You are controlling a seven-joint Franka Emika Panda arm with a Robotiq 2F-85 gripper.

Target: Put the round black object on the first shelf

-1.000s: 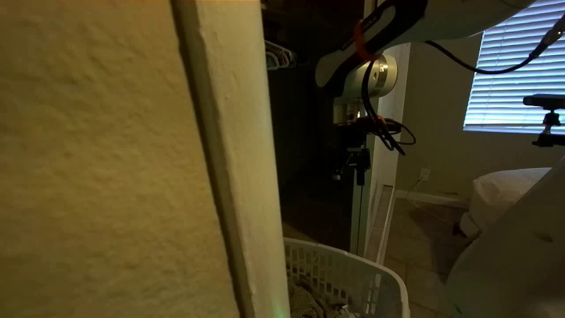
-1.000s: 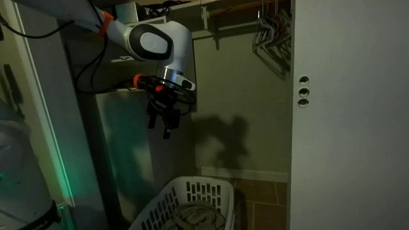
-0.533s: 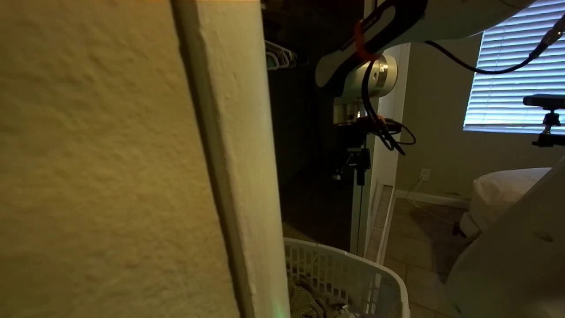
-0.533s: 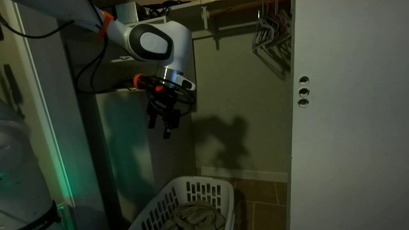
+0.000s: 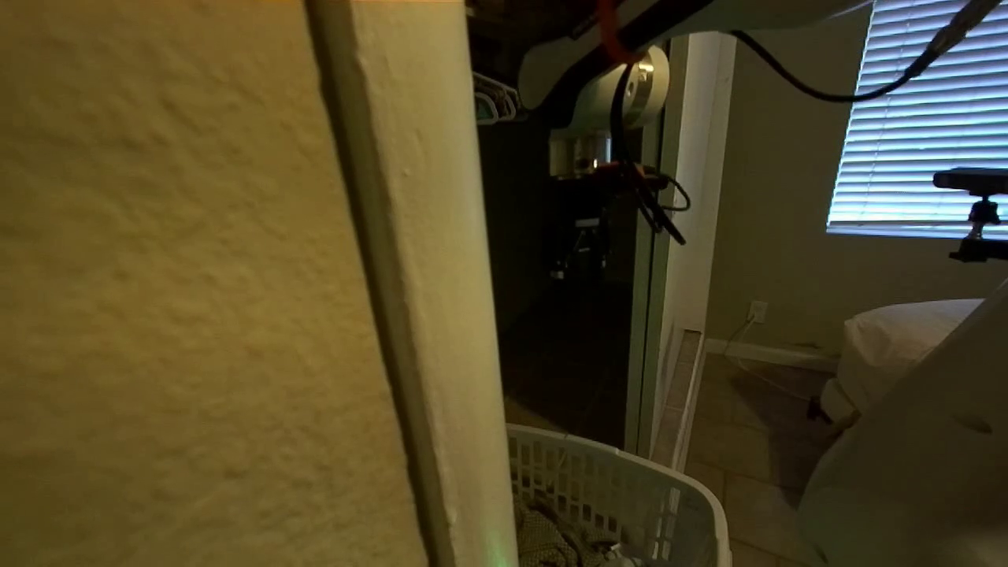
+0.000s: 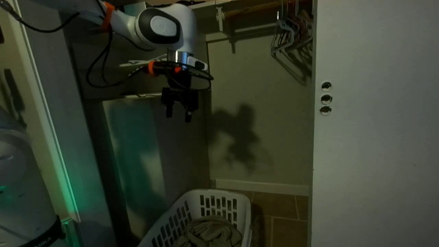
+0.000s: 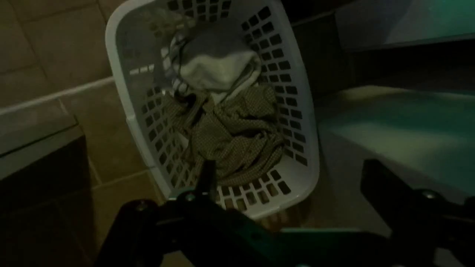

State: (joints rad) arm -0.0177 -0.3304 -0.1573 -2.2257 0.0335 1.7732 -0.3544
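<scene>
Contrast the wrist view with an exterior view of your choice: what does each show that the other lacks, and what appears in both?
Only the wrist view: the pale cloth, crumpled beside the brown one.

Only in an exterior view: the robot arm, the hangers and three round fittings on a white panel.

Both share: the claw, open and holding nothing; the white basket with the brown cloth inside; and the tiled floor.

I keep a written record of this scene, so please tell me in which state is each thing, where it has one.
Robotiq gripper: jaws open, holding nothing.
Laundry basket: upright, partly filled.
Brown textured cloth: crumpled.
Pale cloth: bunched.
Clothes hangers: hanging from the rod.
Window blinds: lowered.
Wall outlet: apparently in use.
</scene>
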